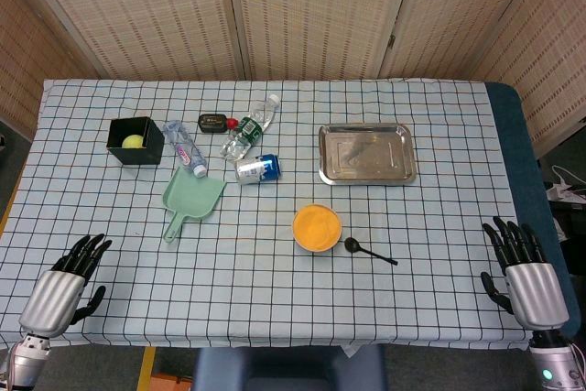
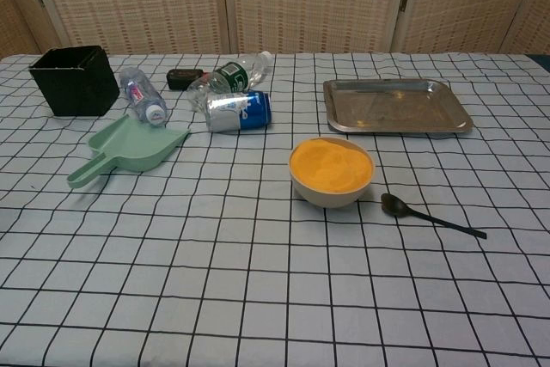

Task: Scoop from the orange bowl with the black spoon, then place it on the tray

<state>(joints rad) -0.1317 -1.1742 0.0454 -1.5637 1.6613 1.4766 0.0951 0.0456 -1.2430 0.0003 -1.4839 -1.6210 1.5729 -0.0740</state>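
Observation:
An orange bowl [image 1: 317, 227] [image 2: 331, 170] filled with orange material stands near the table's middle. Just right of it lies the black spoon [image 1: 368, 250] [image 2: 428, 214], flat on the cloth, its handle pointing right and towards me. The empty metal tray [image 1: 366, 154] [image 2: 396, 106] sits behind the bowl to the right. My left hand [image 1: 66, 285] hovers at the front left edge with fingers spread, holding nothing. At the front right edge my right hand [image 1: 524, 274] is likewise open and empty, well right of the spoon. Neither hand shows in the chest view.
A green dustpan [image 1: 190, 200] [image 2: 126, 150], a blue can [image 1: 257, 168] [image 2: 239, 113], two plastic bottles [image 1: 183, 146] [image 1: 249, 127], a small dark tin [image 1: 212, 122] and a black box [image 1: 135, 140] [image 2: 75, 80] holding a yellow ball lie at the left and back.

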